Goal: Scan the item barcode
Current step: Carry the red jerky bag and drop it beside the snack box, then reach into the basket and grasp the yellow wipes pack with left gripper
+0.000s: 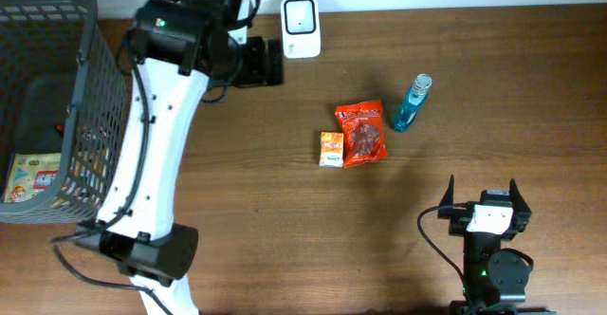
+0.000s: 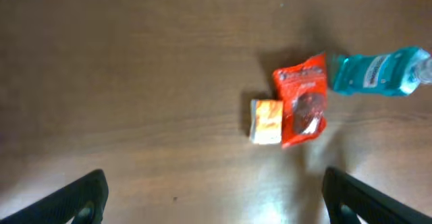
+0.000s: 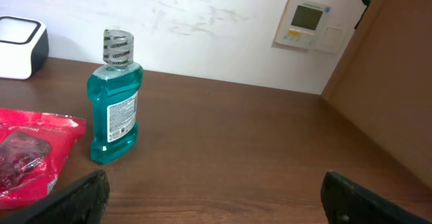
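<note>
On the worktop (image 1: 266, 201), right of centre, three loose items awaiting the scan. Small orange box (image 1: 331, 149): lies flat, touching the left edge of the red pouch (image 1: 363, 133); looks light, stiff card with square edges; probably an easy pinch across the short sides, with fingertips brought low to the wood. Red pouch: lies flat beside the box; looks light, soft and crinkly, likely slippery and apt to fold; best taken by a sealed edge so the printed face stays flat. Blue mouthwash bottle (image 1: 412, 104): stands upright just beyond the pouch's far right corner, contact between them not clear; judged the heaviest, filled to the shoulder, rigid smooth plastic, liable to tip; best gripped across the narrow body below the cap. White scanner (image 1: 301, 27): sits at the far edge, well apart from the group. Grey basket (image 1: 90, 78): stands at far left. Left gripper (image 2: 216, 207): hangs above the worktop just left of the scanner, jaws spread wide, nothing held. Right gripper (image 1: 483, 196): rests at the near edge, likewise fully spread and empty.
</note>
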Tool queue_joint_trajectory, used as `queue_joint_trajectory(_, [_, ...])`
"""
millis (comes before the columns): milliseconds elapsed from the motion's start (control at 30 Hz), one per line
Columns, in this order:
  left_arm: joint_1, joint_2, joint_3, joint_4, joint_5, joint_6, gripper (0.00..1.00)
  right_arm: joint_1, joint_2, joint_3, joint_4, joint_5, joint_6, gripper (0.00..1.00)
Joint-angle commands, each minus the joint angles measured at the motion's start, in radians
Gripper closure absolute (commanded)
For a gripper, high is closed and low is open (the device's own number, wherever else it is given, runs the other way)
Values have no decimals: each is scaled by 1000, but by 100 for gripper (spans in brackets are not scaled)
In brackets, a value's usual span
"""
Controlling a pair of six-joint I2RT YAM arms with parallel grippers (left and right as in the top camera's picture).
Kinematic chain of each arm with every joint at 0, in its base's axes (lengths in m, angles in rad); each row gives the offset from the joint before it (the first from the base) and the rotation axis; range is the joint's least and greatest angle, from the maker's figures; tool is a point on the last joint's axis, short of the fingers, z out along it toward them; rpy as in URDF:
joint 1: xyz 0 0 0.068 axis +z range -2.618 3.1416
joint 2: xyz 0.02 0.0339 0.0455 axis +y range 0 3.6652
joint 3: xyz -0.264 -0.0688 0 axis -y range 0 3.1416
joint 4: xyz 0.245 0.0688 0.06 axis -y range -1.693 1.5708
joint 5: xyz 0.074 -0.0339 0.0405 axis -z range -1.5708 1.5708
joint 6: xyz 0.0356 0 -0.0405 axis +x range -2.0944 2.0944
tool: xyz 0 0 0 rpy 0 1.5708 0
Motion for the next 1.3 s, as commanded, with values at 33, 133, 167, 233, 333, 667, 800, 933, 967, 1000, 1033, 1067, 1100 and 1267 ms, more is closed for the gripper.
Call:
queue_joint_trajectory(33, [78, -64, 11, -113, -1, 22, 1, 6, -6, -7, -5, 9, 4, 2])
queue_joint_trajectory(133, [111, -127, 11, -128, -3, 22, 1, 6, -6, -7, -5, 9, 4, 1])
queue_joint_trajectory(167, [127, -163, 11, -128, -17, 23, 1, 6, -6, -7, -5, 9, 4, 2])
queue_joint_trajectory(233, [204, -227, 11, -125, -32, 9, 1, 6, -6, -7, -5, 9, 4, 2])
queue_joint_trajectory(333, [486, -267, 11, -55, -31, -120, 1, 6, -6, -7, -5, 9, 4, 2])
queue_joint_trajectory(667, [976, -61, 1, 151, -124, -313, 0, 6, -6, -7, -5, 9, 4, 2])
queue_joint_trajectory(800, [978, 116, 1, 58, -189, -388, 1, 6, -6, -7, -5, 9, 4, 2])
queue_joint_trajectory(933, [978, 229, 1, -34, -307, -462, 1, 6, -6, -7, -5, 9, 4, 2])
queue_joint_trajectory(967, [978, 253, -2, -40, -307, -462, 1, 6, -6, -7, -5, 9, 4, 2])
queue_joint_trajectory(1000, [978, 268, -6, -42, -307, -462, 1, 6, -6, -7, -5, 9, 4, 2])
queue_joint_trajectory(1033, [978, 287, -13, -48, -307, -461, 1, 6, -6, -7, -5, 9, 4, 2])
queue_joint_trajectory(1067, [977, 317, -20, -66, -307, -462, 1, 6, -6, -7, -5, 9, 4, 2])
queue_joint_trajectory(1100, [973, 333, -40, -74, -306, -462, 1, 6, -6, -7, -5, 9, 4, 1])
queue_joint_trajectory(1267, [966, 370, -169, -6, -299, -448, 1, 6, -6, -7, -5, 9, 4, 2])
